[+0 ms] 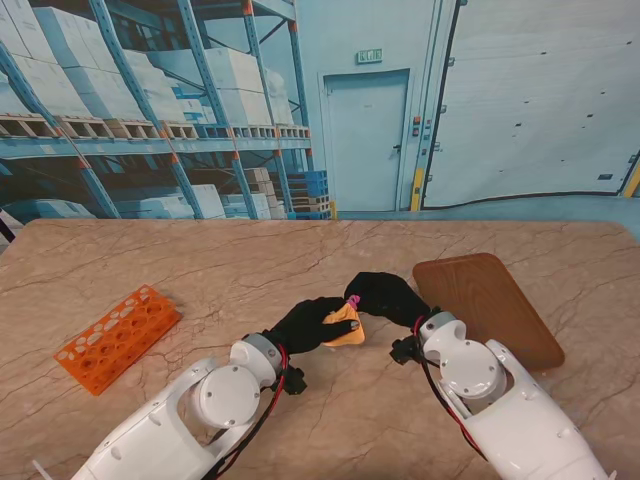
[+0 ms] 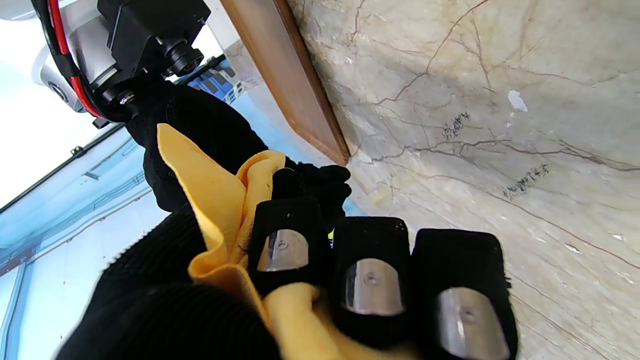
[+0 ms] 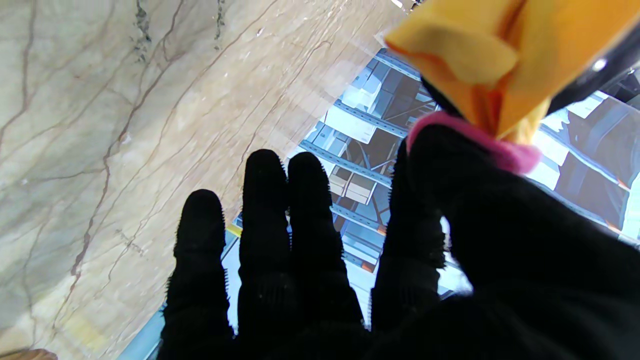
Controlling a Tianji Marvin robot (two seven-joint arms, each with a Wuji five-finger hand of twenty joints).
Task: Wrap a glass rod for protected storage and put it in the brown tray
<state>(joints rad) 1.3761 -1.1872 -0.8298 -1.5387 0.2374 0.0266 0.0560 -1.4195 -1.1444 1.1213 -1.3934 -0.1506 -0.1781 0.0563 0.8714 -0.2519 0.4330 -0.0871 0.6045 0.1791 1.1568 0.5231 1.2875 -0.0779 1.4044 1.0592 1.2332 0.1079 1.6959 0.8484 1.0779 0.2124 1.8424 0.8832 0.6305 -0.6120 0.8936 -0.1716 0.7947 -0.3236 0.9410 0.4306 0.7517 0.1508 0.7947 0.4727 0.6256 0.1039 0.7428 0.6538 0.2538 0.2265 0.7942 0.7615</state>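
Note:
My left hand [image 1: 303,325] is shut on a bunched yellow cloth [image 1: 346,329], held just above the table's middle. The cloth [image 2: 215,200] is folded under its fingertips [image 2: 283,235]. No glass rod shows; the cloth hides whatever is inside. My right hand [image 1: 386,293] reaches in from the right and meets the cloth's end. A pink band [image 3: 470,135] sits at its thumb and first finger against the cloth [image 3: 480,60]. The other fingers [image 3: 280,225] are stretched out. The brown tray [image 1: 490,305] lies flat to the right of both hands.
An orange test-tube rack [image 1: 118,338] lies on the marble table [image 1: 250,260] at the left. The tray's edge [image 2: 285,70] runs close behind my right hand [image 2: 200,120]. A warehouse backdrop stands beyond the table's far edge.

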